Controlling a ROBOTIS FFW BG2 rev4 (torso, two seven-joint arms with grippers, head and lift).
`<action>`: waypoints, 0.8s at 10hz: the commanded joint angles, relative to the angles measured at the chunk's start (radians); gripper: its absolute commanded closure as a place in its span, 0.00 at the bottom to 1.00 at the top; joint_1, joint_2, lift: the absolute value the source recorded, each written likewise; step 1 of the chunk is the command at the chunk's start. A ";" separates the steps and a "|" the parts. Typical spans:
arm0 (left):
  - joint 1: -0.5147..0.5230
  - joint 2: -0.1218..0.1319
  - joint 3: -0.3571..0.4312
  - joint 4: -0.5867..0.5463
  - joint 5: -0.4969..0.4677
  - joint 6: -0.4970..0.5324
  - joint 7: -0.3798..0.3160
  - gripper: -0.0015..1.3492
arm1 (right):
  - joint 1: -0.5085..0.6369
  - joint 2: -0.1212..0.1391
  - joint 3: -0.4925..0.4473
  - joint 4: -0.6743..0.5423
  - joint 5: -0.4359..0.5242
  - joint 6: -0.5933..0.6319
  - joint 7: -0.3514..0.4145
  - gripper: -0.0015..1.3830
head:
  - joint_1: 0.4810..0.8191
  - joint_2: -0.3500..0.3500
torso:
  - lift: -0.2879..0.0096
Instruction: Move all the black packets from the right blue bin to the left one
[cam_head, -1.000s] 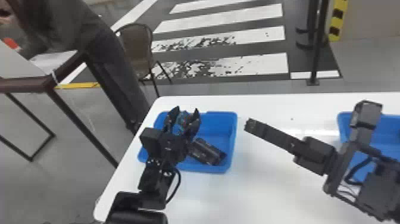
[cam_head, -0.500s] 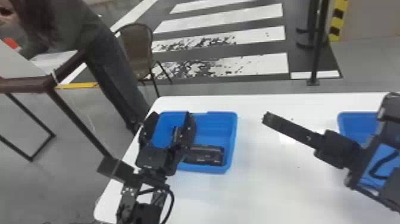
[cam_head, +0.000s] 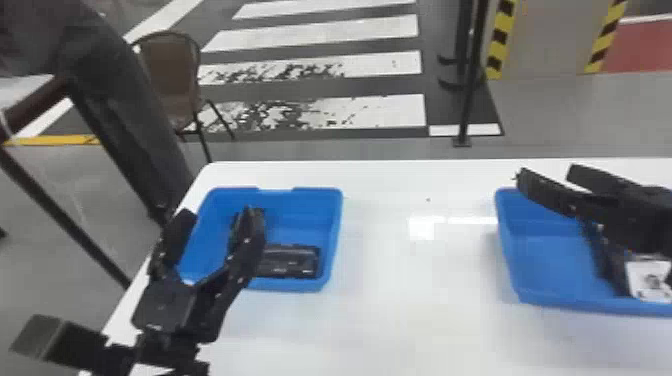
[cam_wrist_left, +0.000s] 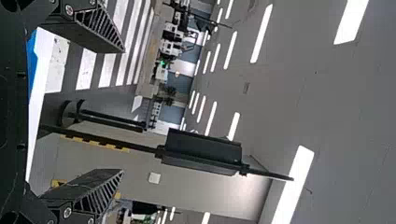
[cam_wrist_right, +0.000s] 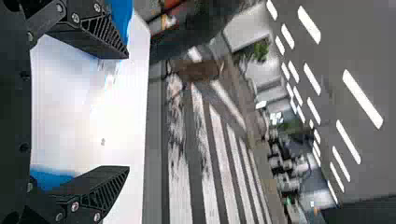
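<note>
Left black 2-fingered gripper (cam_head: 220, 215) at left blue plastic bin (cam_head: 290, 285), right black 2-fingered gripper (cam_head: 547, 174) over right blue plastic bin (cam_head: 547, 250); both wide open, empty. At least 1 black rectangular packet (cam_head: 295, 261) lies near-right in left bin. Risks: low swing snags rim; arm-blocked view causes missed packet.

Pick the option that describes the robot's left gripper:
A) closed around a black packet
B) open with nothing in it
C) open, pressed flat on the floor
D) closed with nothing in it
B: the left wrist view shows the left gripper with its two fingers well apart and nothing held between them.
</note>
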 joint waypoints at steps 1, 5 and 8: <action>0.001 0.001 -0.007 -0.002 -0.001 0.002 0.000 0.09 | 0.043 0.015 -0.085 -0.098 0.100 0.130 -0.050 0.14 | 0.63 0.68 | 0.50; 0.001 0.004 -0.019 -0.002 0.005 0.000 -0.002 0.09 | 0.151 0.038 -0.109 -0.215 0.199 0.294 -0.256 0.14 | 0.63 0.46 | 0.50; 0.001 0.010 -0.033 -0.002 0.011 0.017 -0.003 0.10 | 0.110 0.043 -0.121 -0.152 0.255 0.380 -0.319 0.14 | 0.63 0.38 | 0.50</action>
